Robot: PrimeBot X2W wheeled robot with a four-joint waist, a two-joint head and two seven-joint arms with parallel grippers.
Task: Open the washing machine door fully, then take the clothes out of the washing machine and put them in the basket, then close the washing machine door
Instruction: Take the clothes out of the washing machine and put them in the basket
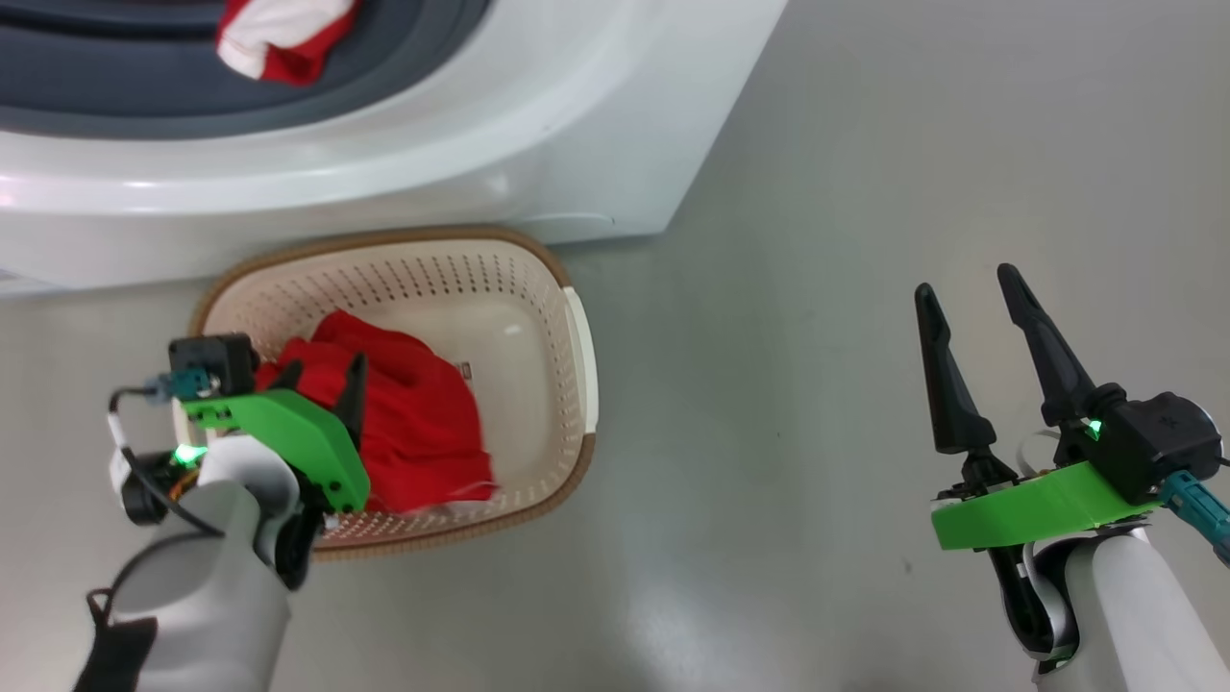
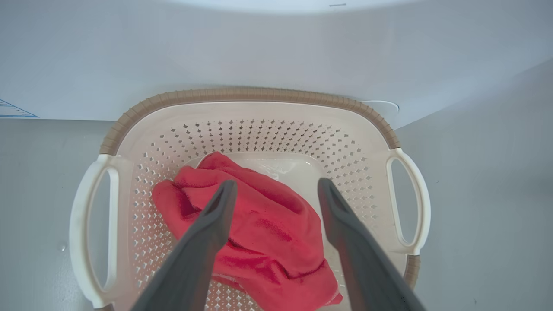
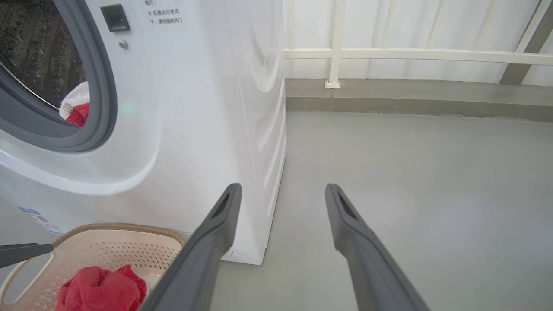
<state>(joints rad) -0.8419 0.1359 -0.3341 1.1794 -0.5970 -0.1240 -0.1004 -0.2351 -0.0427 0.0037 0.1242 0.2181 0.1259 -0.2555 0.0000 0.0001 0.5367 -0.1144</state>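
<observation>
**Hovering open-jawed over the basket, one red garment inside**

Hanging above the basket (image 1: 384, 235), the left gripper (image 1: 323, 365) points down into it with its two dark fingers spread wide and nothing clamped between them. A crumpled red garment (image 2: 268, 224) lies on the basket's bottom beneath those fingers, towards the robot's side. In the left wrist view one finger crosses in front of the cloth, and whether it touches cannot be told.

The basket stands on the grey floor (image 1: 817, 384) right against the front of the white washing machine (image 1: 577, 125), near its right corner. The far brown rim is just beside the machine's lower panel.

A second garment, red and white (image 1: 279, 38), rests in the mouth of the machine on the grey rubber seal (image 3: 103, 86), with the perforated steel drum (image 3: 34, 52) behind it.

The right gripper (image 1: 966, 281) is held well apart from the basket, over bare floor to the right of the machine. Its fingers are also parted wide and it carries nothing. Beyond it, the right wrist view shows a cream railing (image 3: 389, 54) along the far wall.
</observation>
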